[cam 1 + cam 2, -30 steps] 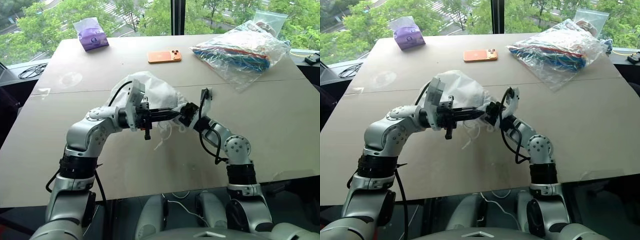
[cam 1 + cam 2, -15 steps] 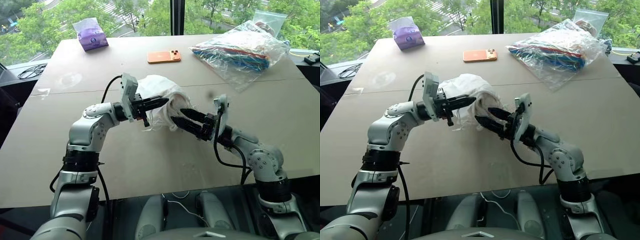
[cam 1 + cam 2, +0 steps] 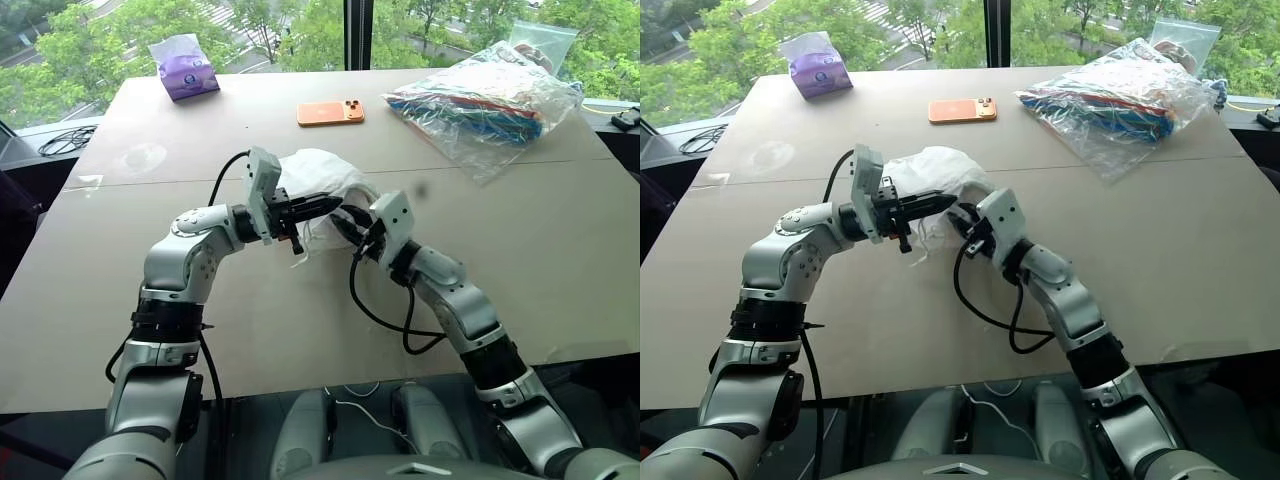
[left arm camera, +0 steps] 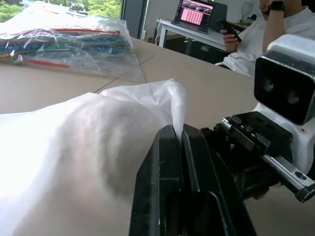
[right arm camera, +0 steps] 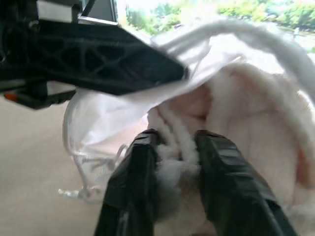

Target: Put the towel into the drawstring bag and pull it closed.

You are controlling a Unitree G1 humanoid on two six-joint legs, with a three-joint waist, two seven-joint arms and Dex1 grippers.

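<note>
The drawstring bag, a thin white pouch, lies bunched at the middle of the table. My left gripper is shut on the upper edge of its mouth and holds that edge lifted. The off-white ribbed towel shows inside the open mouth. My right gripper sits at the mouth, just below the left gripper's fingers, and is closing on a fold of the towel. White drawstring cords hang loose from the mouth onto the table.
A purple tissue pack lies at the far left, an orange phone behind the bag, and a big clear plastic bag of colourful items at the far right. A person sits at a desk beyond the table.
Half a second ago my right gripper stood open at the mouth of the bag. It has rolled, moved further in and begun to close on the towel. My left gripper has kept its hold.
</note>
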